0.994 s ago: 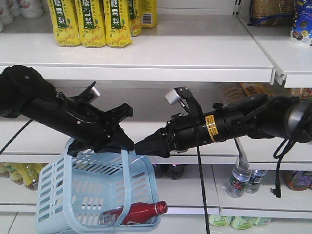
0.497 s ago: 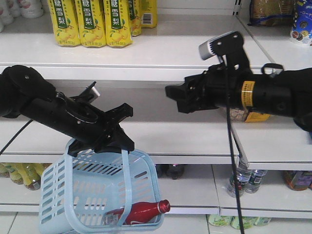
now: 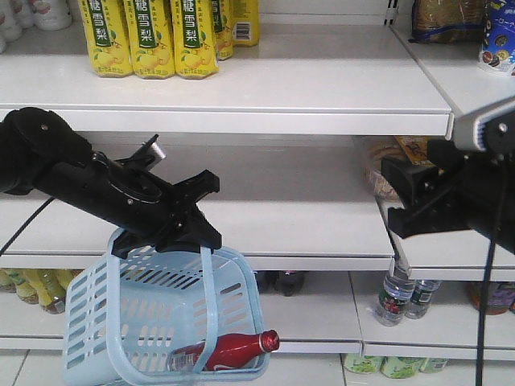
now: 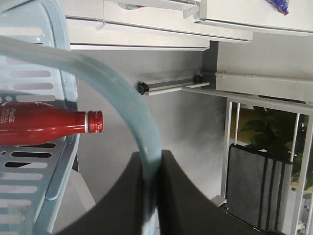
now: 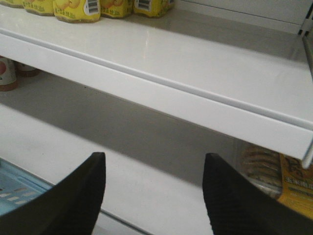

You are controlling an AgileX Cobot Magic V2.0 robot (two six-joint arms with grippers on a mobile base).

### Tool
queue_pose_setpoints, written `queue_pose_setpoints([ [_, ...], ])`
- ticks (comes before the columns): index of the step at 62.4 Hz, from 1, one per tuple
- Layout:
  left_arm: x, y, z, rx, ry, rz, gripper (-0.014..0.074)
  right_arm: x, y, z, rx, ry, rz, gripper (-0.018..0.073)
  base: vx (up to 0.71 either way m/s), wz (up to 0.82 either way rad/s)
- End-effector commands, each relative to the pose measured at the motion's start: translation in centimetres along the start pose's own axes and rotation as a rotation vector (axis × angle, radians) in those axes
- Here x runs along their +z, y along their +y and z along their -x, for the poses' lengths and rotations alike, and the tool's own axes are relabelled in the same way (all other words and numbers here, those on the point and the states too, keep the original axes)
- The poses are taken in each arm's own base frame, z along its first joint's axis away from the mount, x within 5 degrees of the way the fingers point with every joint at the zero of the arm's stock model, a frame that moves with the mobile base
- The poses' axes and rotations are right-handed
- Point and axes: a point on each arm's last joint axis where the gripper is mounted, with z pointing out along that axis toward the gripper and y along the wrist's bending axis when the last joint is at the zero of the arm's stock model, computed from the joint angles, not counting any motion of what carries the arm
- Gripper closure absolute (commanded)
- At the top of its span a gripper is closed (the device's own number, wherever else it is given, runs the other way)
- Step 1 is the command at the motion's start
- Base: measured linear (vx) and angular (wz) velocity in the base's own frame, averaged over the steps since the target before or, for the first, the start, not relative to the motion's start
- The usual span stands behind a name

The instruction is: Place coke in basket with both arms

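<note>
The coke [image 3: 227, 351] lies on its side in the bottom of the light blue basket [image 3: 88, 322], red cap toward the right. The basket hangs tilted in front of the shelves by one swing handle [image 3: 207, 281]. My left gripper [image 3: 203, 236] is shut on that handle. In the left wrist view the handle [image 4: 122, 98] runs down between the shut jaws of the left gripper [image 4: 152, 164], with the coke [image 4: 44, 122] behind it over the basket's slotted wall [image 4: 29, 166]. My right gripper [image 3: 394, 197] is open and empty at the right, well apart from the basket. The right wrist view shows this gripper [image 5: 154, 166] facing the shelf.
Yellow pear-drink bottles [image 3: 149, 36] stand on the top shelf [image 3: 322, 88]. Packaged snacks [image 5: 274, 169] lie on the middle shelf at the right. Water bottles [image 3: 398, 297] and other drinks fill the lower shelf. A corner of the basket [image 5: 14, 188] shows at the lower left of the right wrist view.
My right arm has pulled back from the basket handle, first up and then far to the right. The left arm has stayed put holding the basket, which has swung slightly.
</note>
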Motion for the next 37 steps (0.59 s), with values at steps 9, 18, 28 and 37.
queue_pose_setpoints([
  [9, -2.1, -2.7, -0.4, 0.007, -0.050, -0.111, 0.0601, -5.1, -1.3, -1.6, -0.016, -0.103, -0.207, 0.0125, 0.00, 0.00],
  [18, -2.1, -2.7, -0.4, 0.007, -0.050, -0.111, 0.0601, -8.2, -1.4, -3.1, -0.010, -0.178, -0.260, 0.0125, 0.00, 0.00],
  [28, -2.1, -2.7, -0.4, 0.007, -0.050, -0.111, 0.0601, -11.0, -1.9, -4.4, 0.065, -0.265, -0.347, 0.0125, 0.00, 0.00],
  [37, -2.1, -2.7, -0.4, 0.007, -0.050, -0.111, 0.0601, -12.2, -2.1, -6.3, 0.118, -0.285, -0.394, 0.0125, 0.00, 0.00],
])
